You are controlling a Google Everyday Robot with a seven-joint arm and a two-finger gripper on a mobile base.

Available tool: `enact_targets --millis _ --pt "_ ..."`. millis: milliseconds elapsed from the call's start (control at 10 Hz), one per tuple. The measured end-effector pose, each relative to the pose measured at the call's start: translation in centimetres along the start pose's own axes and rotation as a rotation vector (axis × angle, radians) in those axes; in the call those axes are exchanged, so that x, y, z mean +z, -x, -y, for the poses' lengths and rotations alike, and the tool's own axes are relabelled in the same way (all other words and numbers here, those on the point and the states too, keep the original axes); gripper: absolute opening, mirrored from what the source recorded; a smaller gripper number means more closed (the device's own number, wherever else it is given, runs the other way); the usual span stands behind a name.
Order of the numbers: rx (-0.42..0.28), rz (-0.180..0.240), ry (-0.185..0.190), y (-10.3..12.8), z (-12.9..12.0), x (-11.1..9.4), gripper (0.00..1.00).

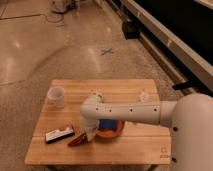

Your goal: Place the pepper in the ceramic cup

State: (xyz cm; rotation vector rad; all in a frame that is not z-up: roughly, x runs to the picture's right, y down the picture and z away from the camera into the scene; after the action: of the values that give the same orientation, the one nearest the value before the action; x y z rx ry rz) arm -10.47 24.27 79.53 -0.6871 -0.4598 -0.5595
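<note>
Wooden table (pixel 130 147), tool (pixel 90 134) low beside pepper (pixel 77 142), grip impossible to tell, ceramic cup (pixel 56 96) well apart.

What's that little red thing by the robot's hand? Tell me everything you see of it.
It is the pepper, a small, slender, dark-red chili, curved and tapered. It lies on the wooden table near its front edge, beside a white-topped block with a black base. The robot's hand is at the end nearest the orange bowl; whether they touch cannot be told. The ceramic cup stands well apart, farther back.
</note>
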Motion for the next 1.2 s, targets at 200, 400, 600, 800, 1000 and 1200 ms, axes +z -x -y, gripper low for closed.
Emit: enact_targets --millis 200,400,600,800,1000,1200 --pt "-0.004 0.015 -0.015 -0.1 0.5 -1.8 0.0" --pt "-0.032 0.022 -0.035 -0.6 1.9 -3.6 0.0" --pt "-0.086 0.025 -0.07 -1.3 4.7 -5.7 0.0" --pt "-0.133 0.021 -0.094 -2.2 7.3 -7.1 0.0" --pt "-0.167 0.006 -0.101 -3.5 9.8 -7.7 0.0" --pt "-0.181 -0.023 -0.108 -5.6 12.3 -8.4 0.0"
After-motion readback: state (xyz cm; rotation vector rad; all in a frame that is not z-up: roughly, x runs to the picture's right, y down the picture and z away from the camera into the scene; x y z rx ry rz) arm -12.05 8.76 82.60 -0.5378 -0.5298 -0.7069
